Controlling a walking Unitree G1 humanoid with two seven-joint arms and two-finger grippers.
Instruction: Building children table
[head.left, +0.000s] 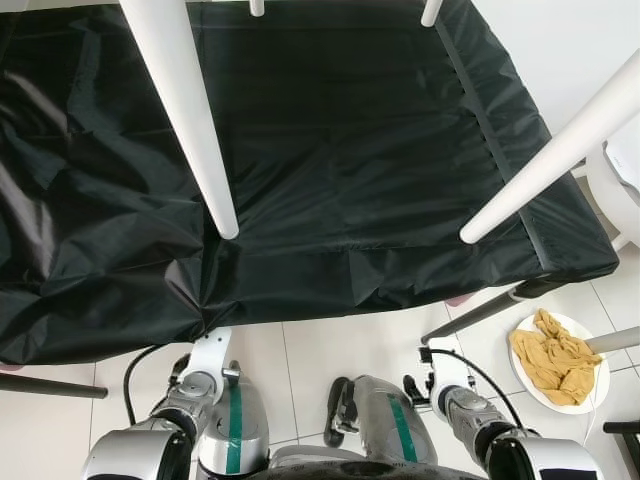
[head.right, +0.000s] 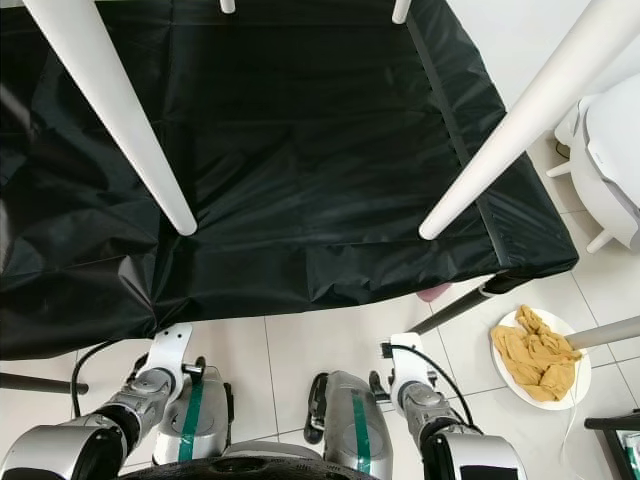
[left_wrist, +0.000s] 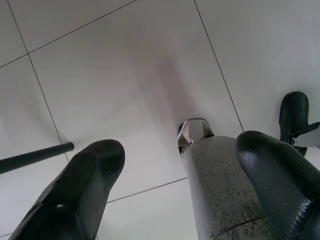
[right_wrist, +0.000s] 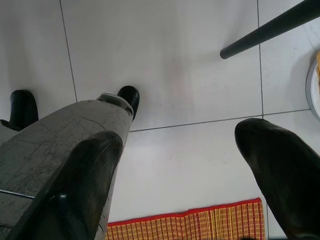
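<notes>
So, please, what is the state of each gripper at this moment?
Left gripper: open, holding nothing, pointing at the floor tiles.
Right gripper: open, holding nothing, also hanging over the floor.

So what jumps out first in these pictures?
White table legs come down from an upright children's table standing on a big black sheet that covers a raised surface ahead of the robot. Off to its right, a white plate on the tiled floor holds a crumpled mustard-yellow cloth. Both arms hang low, the left gripper and right gripper open above the tiles.
</notes>
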